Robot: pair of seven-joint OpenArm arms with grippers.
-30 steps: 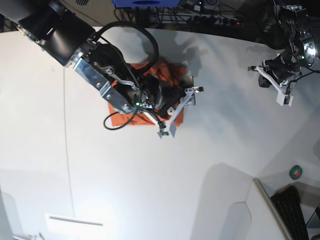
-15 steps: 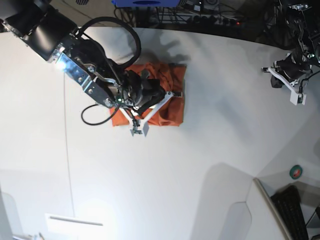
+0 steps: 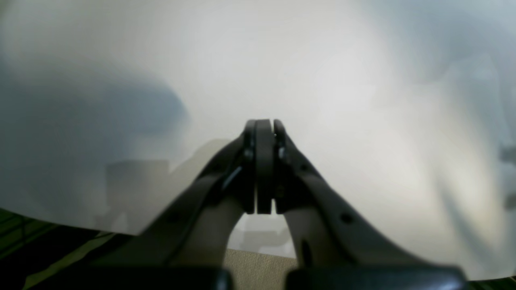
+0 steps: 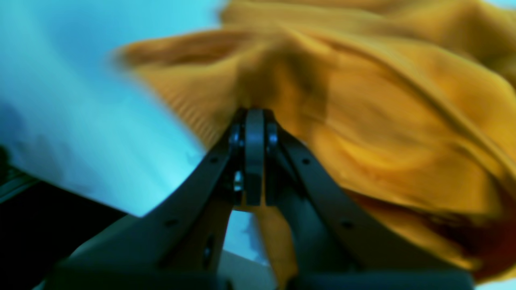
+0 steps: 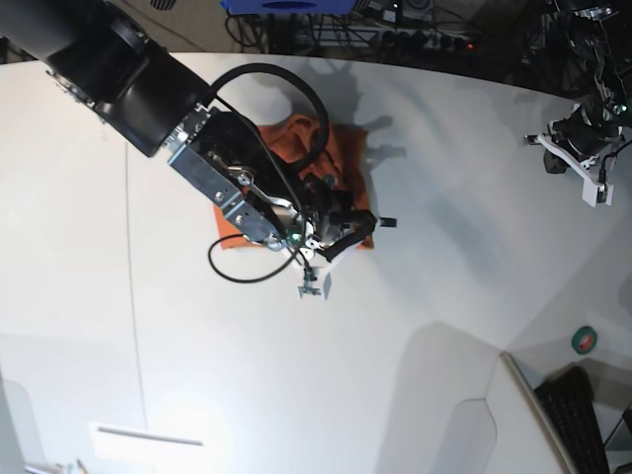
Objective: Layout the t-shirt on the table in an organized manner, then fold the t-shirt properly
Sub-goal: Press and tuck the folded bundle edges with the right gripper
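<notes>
Pinching orange t-shirt [image 4: 363, 133], right end effector [image 4: 254, 121] shows no legible writing.

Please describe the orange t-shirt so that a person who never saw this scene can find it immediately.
Look at the large white table, then at its far middle part, under the big black arm. There the t-shirt lies in a bunched heap, partly hidden by that arm. It is the only bright orange thing on the white surface.

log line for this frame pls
right gripper: shut on t-shirt | left gripper: shut, empty, over table | shirt: bunched, not laid out
</notes>
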